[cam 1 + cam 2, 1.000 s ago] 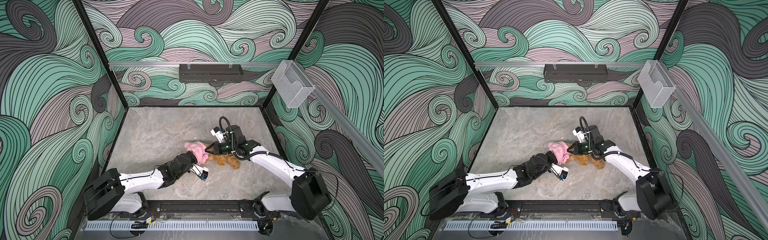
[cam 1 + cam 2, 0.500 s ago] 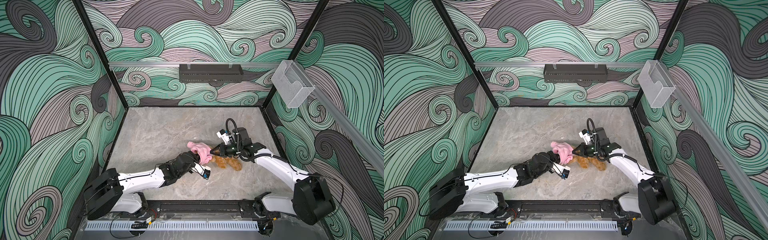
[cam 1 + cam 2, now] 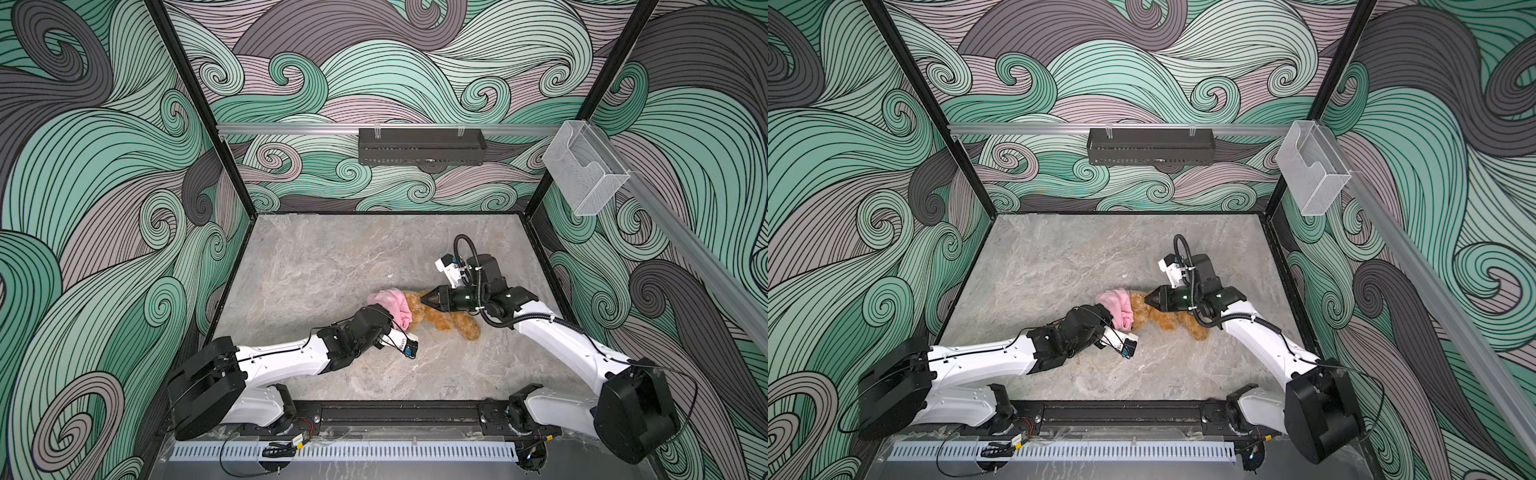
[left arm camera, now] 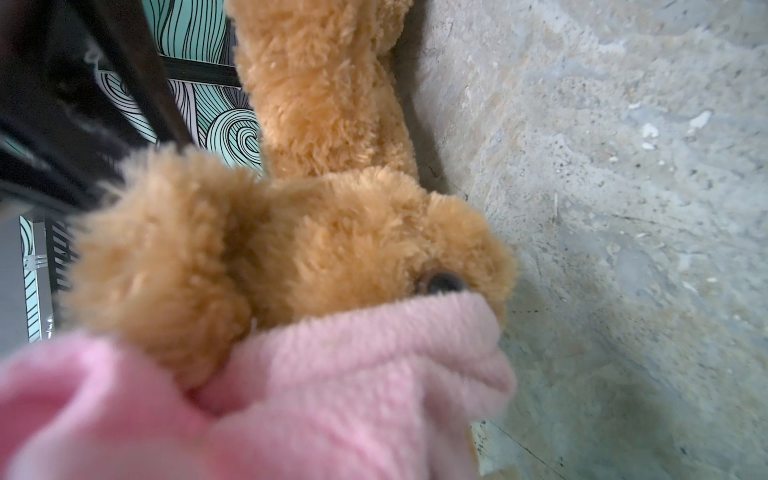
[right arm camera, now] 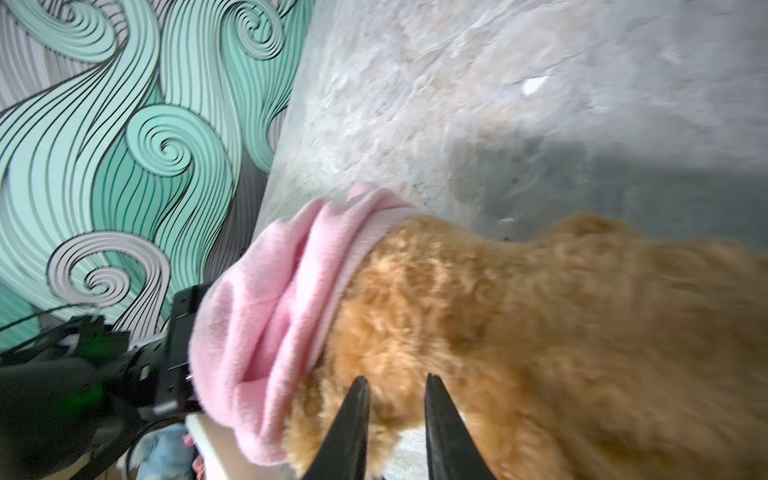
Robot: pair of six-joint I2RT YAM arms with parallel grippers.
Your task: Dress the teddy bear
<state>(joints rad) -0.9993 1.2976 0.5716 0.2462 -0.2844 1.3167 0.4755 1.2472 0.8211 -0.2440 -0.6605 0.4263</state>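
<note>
The teddy bear (image 3: 446,320) (image 3: 1167,321) lies on its side mid-table, golden-brown and curly-furred. A pink garment (image 3: 392,305) (image 3: 1117,306) is bunched over the top of its head. In the left wrist view the garment (image 4: 332,395) covers the bear (image 4: 332,232) down to one dark eye. My left gripper (image 3: 388,312) (image 3: 1106,311) is shut on the pink garment, its fingers buried in the fleece. My right gripper (image 5: 395,378) (image 3: 424,300) stands slightly open against the bear's fur (image 5: 540,311), beside the garment's hem (image 5: 270,311), with nothing pinched.
The stone-patterned table (image 3: 332,257) is boxed in by patterned walls. A black tray (image 3: 422,145) hangs on the back wall. A silver-grey mesh holder (image 3: 582,174) is fixed to the right rail. The arm bases sit along the front edge.
My right gripper has parted its jaws and drawn a little to the right along the bear. The left gripper has stayed shut on the garment at the bear's head.
</note>
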